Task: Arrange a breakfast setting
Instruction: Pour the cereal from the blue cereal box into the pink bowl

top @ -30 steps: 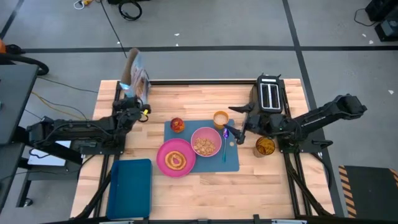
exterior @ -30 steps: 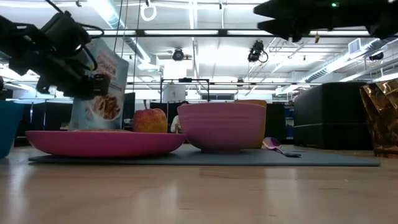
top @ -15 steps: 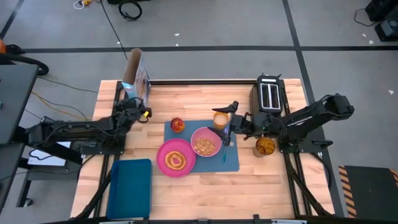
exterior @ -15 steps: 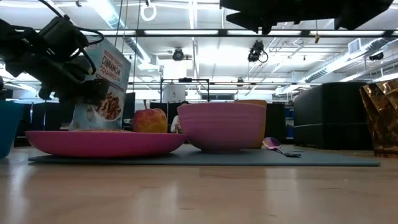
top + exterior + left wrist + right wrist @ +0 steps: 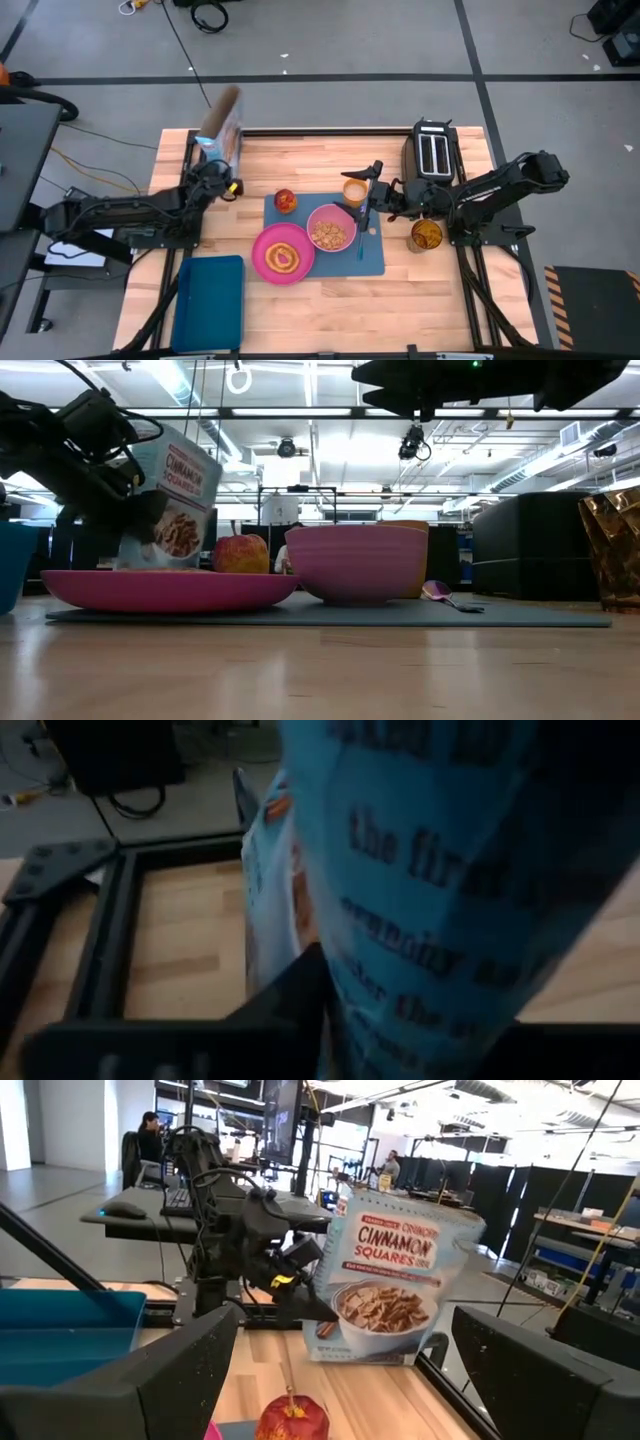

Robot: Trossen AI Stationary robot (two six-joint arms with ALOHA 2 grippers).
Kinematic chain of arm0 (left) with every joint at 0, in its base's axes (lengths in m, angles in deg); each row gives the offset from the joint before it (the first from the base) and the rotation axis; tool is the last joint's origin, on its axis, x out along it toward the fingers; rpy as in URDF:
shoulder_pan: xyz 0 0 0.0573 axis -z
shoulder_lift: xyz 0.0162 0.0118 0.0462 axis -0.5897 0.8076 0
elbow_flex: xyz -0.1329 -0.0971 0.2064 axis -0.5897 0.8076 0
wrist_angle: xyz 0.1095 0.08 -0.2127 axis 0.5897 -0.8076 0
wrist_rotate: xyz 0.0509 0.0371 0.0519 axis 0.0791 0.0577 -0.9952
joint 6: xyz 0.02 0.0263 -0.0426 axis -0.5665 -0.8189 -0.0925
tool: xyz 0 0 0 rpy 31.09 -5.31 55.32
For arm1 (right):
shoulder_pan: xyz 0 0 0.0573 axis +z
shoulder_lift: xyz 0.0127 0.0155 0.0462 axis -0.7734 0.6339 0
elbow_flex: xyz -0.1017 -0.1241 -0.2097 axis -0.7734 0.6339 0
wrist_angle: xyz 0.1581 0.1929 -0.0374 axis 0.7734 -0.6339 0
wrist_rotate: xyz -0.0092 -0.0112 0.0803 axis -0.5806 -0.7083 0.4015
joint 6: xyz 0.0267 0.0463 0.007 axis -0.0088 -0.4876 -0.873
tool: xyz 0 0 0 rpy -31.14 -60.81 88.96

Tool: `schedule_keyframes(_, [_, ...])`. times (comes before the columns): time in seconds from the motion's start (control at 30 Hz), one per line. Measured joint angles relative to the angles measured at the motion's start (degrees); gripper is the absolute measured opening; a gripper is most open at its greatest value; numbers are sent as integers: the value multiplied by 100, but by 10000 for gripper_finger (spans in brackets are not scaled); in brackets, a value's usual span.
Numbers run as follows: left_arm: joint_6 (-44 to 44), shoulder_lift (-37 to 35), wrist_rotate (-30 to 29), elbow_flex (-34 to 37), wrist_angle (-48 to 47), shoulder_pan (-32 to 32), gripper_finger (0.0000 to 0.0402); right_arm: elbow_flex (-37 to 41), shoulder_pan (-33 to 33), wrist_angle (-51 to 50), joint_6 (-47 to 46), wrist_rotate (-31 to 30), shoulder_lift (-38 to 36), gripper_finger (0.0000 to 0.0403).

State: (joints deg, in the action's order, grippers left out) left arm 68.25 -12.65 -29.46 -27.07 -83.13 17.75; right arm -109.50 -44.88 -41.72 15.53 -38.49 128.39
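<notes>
The blue cereal box (image 5: 222,130) stands tilted at the table's far left corner, and my left gripper (image 5: 214,170) is shut on it. It also shows in the low view (image 5: 175,495) and the right wrist view (image 5: 390,1285). On the blue placemat (image 5: 375,262) lie the pink plate (image 5: 262,252) with the bagel (image 5: 283,258), the pink bowl (image 5: 330,228) with cereal, the spoon (image 5: 361,238), the orange cup (image 5: 354,190) and the red apple (image 5: 285,200). My right gripper (image 5: 366,198) hangs open and empty above the mat's right part, beside the cup. My left gripper pinches the cereal box's lower part (image 5: 325,1305) between its two fingers, coming level from the table's near left side. The box's printed side fills the left wrist view (image 5: 400,920). The box tilts, its top toward the table's right; its bottom is hidden behind the plate in the low view.
The black toaster (image 5: 433,155) stands at the far right. A gold glass tumbler sits right of the mat. The dark-blue tray (image 5: 208,300) lies at the near left. Bare wood shows along the near edge.
My left gripper has turned and tipped the cereal box: its front now shows wider in the low view and its top leans more toward the table's right. My right gripper has gone toward the table's left, from beside the toaster to above the mat by the cup.
</notes>
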Motion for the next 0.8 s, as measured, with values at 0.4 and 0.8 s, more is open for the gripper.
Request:
schedule_keyframes(0.4, [746,-374,109,-7,-947,748,49,0,0,-35,-15,-31,0,380])
schedule_keyframes(0.8, [455,-364,485,-1131,-2992,628,225,0,0,-33,-139,130,-15,381])
